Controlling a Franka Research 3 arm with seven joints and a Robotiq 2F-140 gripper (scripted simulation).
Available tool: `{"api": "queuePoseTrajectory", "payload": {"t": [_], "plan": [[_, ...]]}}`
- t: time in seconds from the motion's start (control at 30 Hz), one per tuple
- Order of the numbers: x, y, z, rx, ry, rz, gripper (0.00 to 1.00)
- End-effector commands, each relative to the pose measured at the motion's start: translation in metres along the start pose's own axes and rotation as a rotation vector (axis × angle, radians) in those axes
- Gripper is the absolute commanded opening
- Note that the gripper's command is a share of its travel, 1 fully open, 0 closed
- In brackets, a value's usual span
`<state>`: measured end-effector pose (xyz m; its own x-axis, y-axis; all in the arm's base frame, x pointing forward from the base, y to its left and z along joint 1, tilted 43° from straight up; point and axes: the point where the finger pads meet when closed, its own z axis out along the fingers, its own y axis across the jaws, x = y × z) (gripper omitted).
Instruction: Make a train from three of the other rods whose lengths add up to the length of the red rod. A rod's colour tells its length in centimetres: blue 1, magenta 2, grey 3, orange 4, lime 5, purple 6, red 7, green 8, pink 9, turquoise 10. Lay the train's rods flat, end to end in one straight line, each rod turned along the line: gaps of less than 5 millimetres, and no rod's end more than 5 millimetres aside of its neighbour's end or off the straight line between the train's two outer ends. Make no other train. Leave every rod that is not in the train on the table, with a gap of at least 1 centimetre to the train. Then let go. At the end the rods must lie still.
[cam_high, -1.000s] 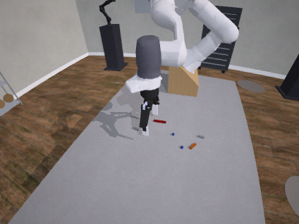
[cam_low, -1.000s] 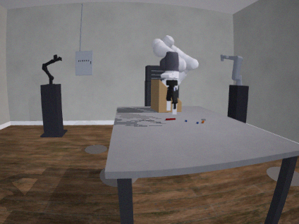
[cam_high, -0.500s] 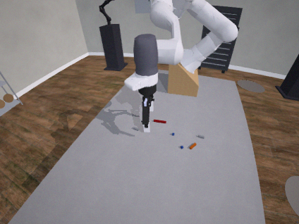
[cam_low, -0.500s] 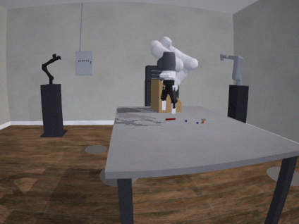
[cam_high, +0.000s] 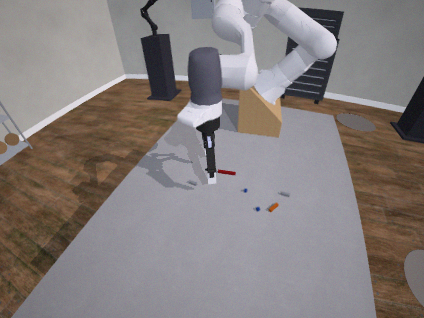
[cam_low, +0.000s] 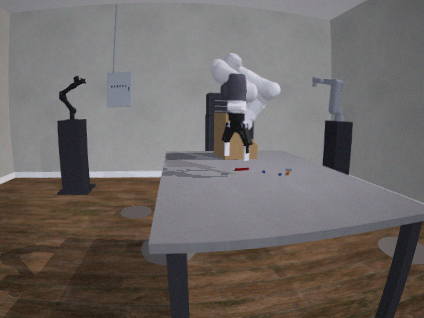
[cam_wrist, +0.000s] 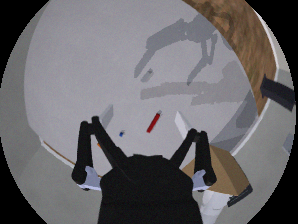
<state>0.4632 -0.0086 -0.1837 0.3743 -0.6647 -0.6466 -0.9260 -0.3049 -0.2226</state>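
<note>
End effector (cam_high: 212, 176) spread wide, nothing between its fingers, hanging above the grey counter (cam_high: 200, 270). Red rod (cam_high: 226, 172) lies flat just beside it on the top view's right. One grey rod (cam_high: 192, 183) sits near on the opposite side. Further right: a blue rod (cam_high: 245, 190), a second blue rod (cam_high: 257, 209), the orange rod (cam_high: 273, 207) and another grey rod (cam_high: 284, 194), all well apart from the end effector. Tan block (cam_high: 260, 114) stands behind, near the arm. Wide bare counter toward the near edge; side edges well off. Wrist view shows only the red rod (cam_wrist: 153, 121) and one blue rod (cam_wrist: 121, 133) between the spread fingers. Exterior view shows the fingertips off the surface.
</note>
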Motion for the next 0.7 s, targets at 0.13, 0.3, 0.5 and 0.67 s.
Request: {"api": "queuePoseTrajectory", "payload": {"t": [0.13,0.3,0.5,0.67], "plan": [[0.000,0.011,0.002,-0.007,-0.016,-0.226,1.00],[0.001,0.016,0.002,-0.007,-0.019,-0.296,1.00],[0.001,0.022,0.002,-0.007,-0.021,-0.385,1.00],[0.002,0.027,0.002,-0.007,-0.023,-0.459,1.00]]}}
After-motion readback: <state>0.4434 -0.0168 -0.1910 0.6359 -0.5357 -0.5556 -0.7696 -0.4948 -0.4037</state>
